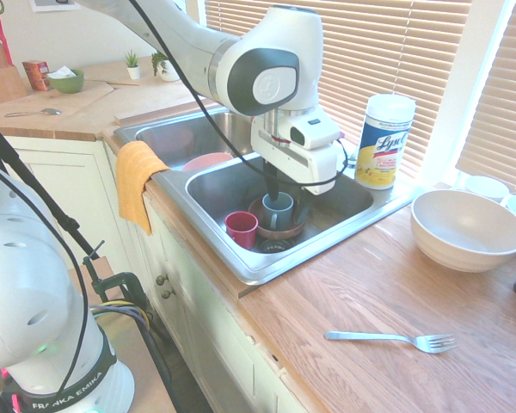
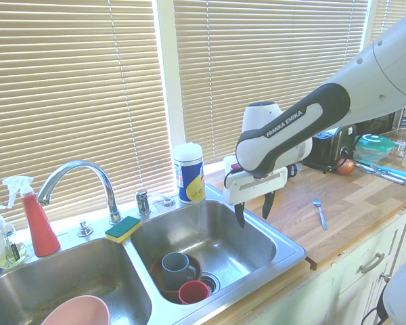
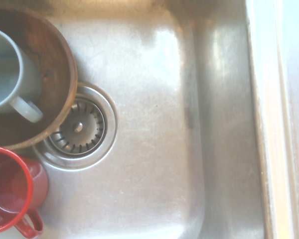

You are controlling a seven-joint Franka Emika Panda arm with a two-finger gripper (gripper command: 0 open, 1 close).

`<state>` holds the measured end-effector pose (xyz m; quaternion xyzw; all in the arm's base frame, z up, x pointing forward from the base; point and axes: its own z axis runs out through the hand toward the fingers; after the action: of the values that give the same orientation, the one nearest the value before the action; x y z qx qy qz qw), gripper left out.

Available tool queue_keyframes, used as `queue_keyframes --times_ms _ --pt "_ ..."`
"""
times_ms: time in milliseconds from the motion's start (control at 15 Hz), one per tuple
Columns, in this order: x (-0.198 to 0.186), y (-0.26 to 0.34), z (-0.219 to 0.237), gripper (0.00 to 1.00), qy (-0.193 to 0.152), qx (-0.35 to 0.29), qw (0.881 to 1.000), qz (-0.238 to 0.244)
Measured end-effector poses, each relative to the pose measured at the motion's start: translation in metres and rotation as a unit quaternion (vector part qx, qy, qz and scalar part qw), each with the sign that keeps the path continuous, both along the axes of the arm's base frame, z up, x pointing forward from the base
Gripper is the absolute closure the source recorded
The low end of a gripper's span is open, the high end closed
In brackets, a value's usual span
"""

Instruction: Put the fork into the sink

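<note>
Slim silver metal fork (image 1: 394, 338) lies on wooden counter (image 1: 370, 284), well apart from stainless two-basin sink (image 2: 284, 252). Gripper (image 2: 254, 210) empty, fingers spread, over basin. Risk: flat fork slips during pinch.

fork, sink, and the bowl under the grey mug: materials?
Fork: polished metal by its silver glint, probably steel. Sink: brushed stainless steel, with soft window reflections. Bowl: looks wooden, brown with grain-like streaks, though glazed ceramic is possible.
</note>
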<state>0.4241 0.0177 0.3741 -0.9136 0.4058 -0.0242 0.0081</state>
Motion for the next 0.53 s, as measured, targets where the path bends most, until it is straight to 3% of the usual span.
queue_keyframes --times_ms 133,333,533 --pt "0.002 -0.001 0.002 0.00 -0.003 -0.002 1.000 -0.004" --pt "0.015 -0.024 0.028 0.00 -0.022 -0.003 0.998 -0.054" --pt "0.013 -0.092 0.055 0.00 -0.026 -0.027 0.993 -0.112"
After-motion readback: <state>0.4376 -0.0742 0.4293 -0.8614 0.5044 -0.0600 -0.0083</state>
